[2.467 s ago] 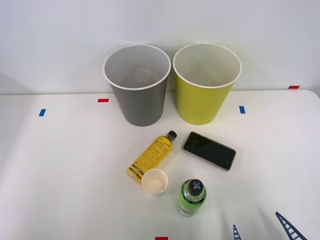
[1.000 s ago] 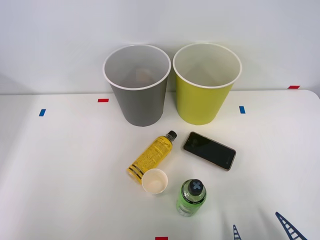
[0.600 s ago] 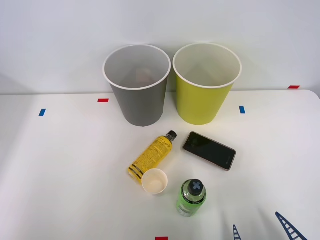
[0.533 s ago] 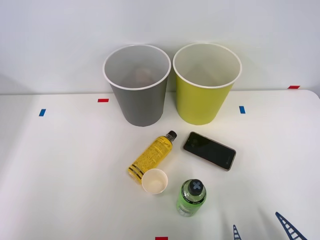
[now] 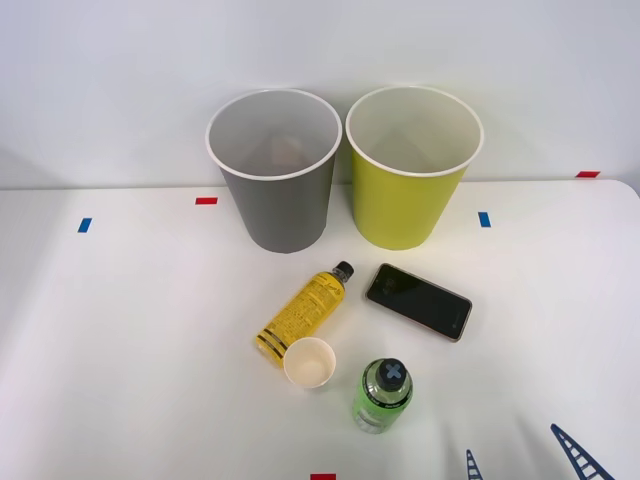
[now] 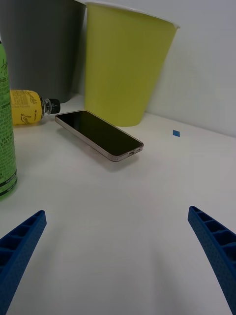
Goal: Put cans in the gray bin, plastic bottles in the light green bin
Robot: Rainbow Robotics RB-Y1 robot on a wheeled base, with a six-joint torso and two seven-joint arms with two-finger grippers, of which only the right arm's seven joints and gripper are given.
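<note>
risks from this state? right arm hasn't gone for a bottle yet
1. The paper cup touches the base of the lying yellow bottle; a grasp there may knock the cup.
2. The green bottle stands upright beside the cup; a side bump from the open right gripper could topple it.
3. The phone lies between the bottles and the light green bin; a low carry might clip it.

A plain pale wall (image 5: 120, 80) rises at twelve o'clock behind the white worktop (image 5: 130, 340), evenly lit.
</note>
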